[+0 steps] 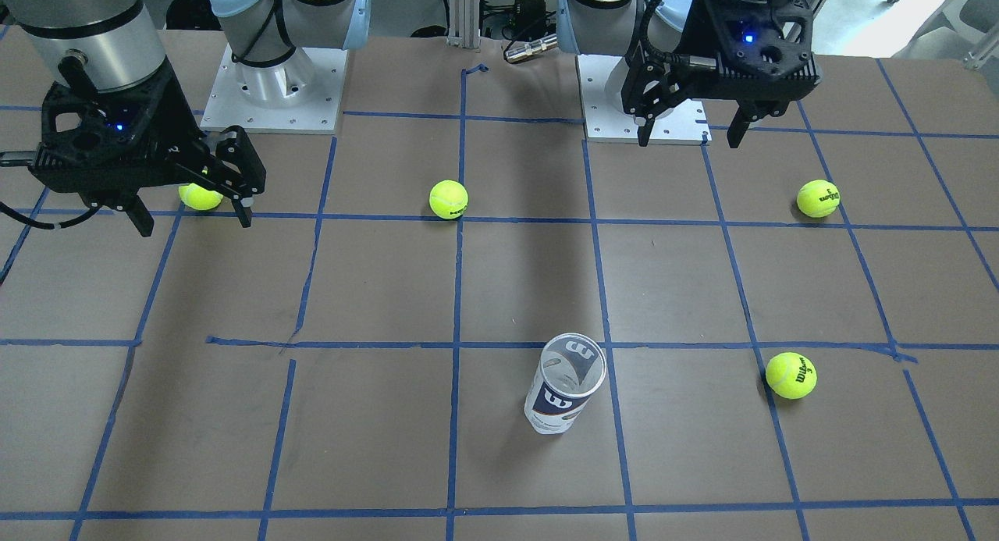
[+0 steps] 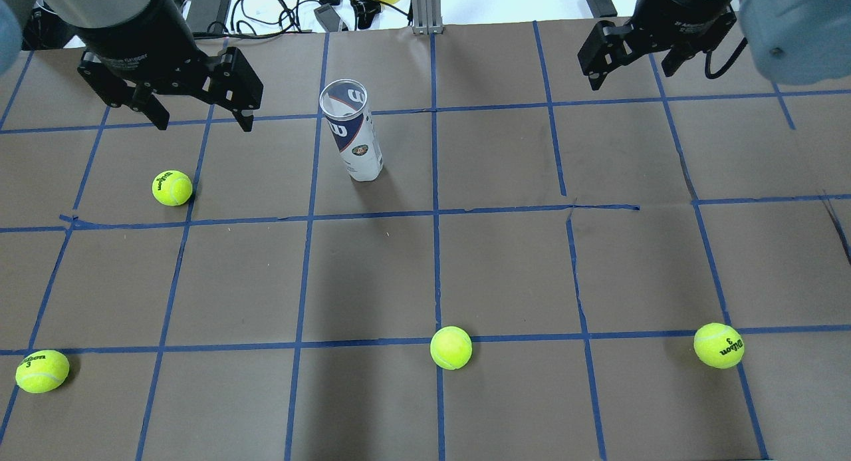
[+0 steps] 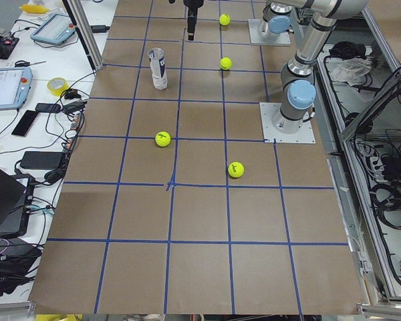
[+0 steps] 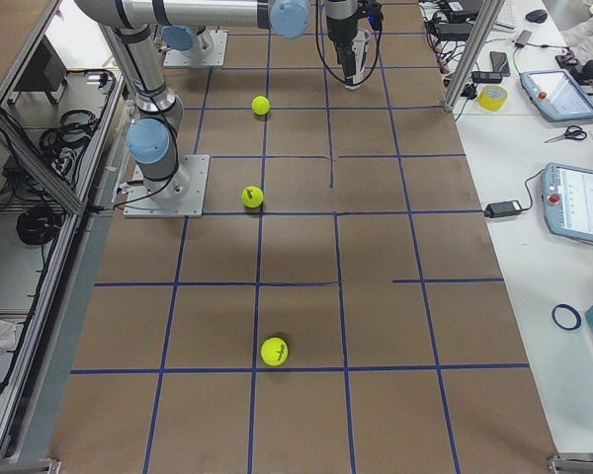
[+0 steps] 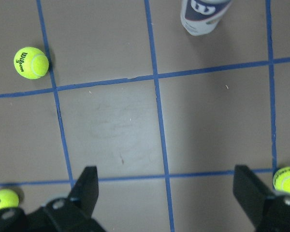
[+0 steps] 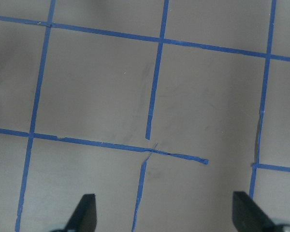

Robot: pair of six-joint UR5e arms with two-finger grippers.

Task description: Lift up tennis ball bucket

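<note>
In the upper left of the overhead view, the left hand [image 2: 205, 124] hangs above the table [image 2: 505, 261]. Its fingers are spread wide, and it holds and touches nothing. A tennis ball [image 2: 172, 187] lies lower in the frame, beneath it. To the right, in the upper middle, the clear tennis ball tube [image 2: 352, 135] stands upright on the table, open mouth up, apart from both hands. In the upper right, the right hand [image 2: 630, 80] hovers with its fingers wide apart and empty.

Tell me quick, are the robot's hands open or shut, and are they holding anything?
Left gripper: open, holding nothing.
Right gripper: open, holding nothing.
</note>
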